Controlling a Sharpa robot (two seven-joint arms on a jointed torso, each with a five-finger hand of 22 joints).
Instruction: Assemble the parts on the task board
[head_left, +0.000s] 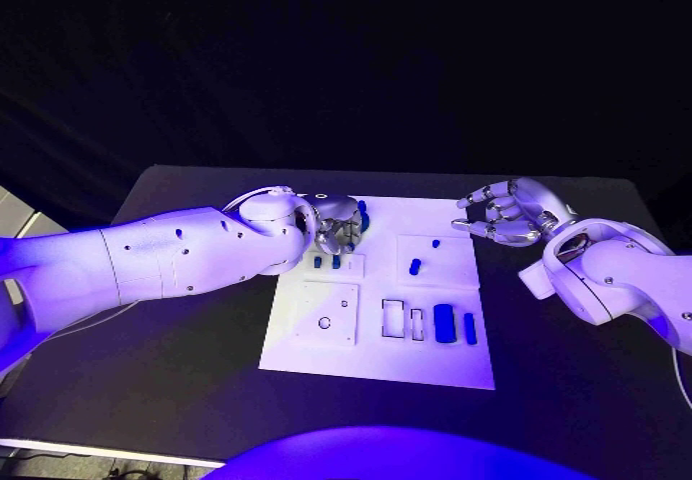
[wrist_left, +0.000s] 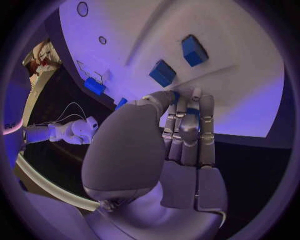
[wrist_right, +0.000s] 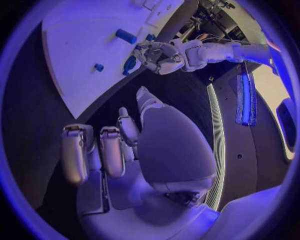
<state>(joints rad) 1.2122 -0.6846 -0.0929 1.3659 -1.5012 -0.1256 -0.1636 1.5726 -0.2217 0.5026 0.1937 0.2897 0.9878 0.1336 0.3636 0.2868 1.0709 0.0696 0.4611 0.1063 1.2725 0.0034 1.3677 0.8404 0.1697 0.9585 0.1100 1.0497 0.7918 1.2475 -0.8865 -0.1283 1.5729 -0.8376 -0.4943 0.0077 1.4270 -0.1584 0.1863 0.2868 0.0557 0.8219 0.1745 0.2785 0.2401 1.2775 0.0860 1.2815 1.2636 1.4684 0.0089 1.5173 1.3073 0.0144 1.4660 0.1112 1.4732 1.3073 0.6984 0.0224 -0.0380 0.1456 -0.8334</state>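
A blue part (head_left: 361, 214) is being pinched by the left hand (head_left: 335, 222) over the far left corner of the task board (head_left: 378, 365), which is lying mid-table. Other blue parts (head_left: 453, 324) are lying near its front right. The right hand (head_left: 508, 216) is being held beside the board's right edge, loosely curled, grasping nothing.
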